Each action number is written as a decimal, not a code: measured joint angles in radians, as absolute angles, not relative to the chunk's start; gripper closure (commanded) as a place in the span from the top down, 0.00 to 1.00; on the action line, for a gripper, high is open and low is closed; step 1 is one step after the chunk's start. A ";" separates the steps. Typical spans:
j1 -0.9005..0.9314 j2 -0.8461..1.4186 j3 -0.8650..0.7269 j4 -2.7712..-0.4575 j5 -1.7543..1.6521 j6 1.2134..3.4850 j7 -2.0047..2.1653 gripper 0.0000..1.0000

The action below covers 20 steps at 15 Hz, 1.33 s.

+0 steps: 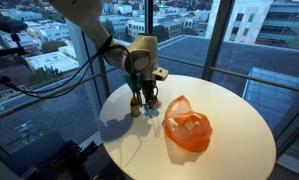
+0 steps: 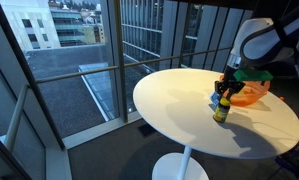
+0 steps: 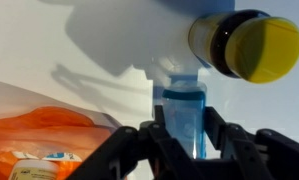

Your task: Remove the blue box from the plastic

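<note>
The blue box (image 3: pixel 181 112) is a small translucent blue container that stands between my fingers in the wrist view. My gripper (image 3: pixel 181 135) is shut on it, low over the white round table (image 1: pixel 229 110). The orange plastic bag (image 1: pixel 186 125) lies on the table just beside the gripper, with a few packaged items still inside. It also shows in the wrist view (image 3: pixel 49 140) and in an exterior view (image 2: pixel 253 93). My gripper shows in both exterior views (image 1: pixel 141 100) (image 2: pixel 225 88), outside the bag.
A dark bottle with a yellow cap (image 3: pixel 244 45) stands on the table close beyond the blue box, and also shows in an exterior view (image 2: pixel 221 110). Glass window walls (image 1: pixel 49 60) surround the table. The table edge (image 2: pixel 159 120) is near.
</note>
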State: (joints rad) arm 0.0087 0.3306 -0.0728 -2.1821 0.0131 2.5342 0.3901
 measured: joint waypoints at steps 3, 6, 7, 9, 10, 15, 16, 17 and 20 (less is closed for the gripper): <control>0.009 0.357 -0.073 -2.165 0.014 2.539 0.390 0.19; 0.009 0.374 -0.073 -2.156 0.014 2.539 0.390 0.19; 0.009 0.377 -0.073 -2.155 0.014 2.539 0.390 0.25; 0.009 0.380 -0.073 -2.155 0.014 2.539 0.390 0.69; 0.009 0.380 -0.073 -2.154 0.014 2.539 0.390 0.76; 0.009 0.380 -0.076 -2.147 0.014 2.539 0.390 1.00; 0.009 0.378 -0.078 -2.147 0.014 2.539 0.390 1.00; 0.009 0.376 -0.079 -2.147 0.014 2.539 0.390 1.00; 0.009 0.359 -0.086 -2.147 0.014 2.532 0.390 1.00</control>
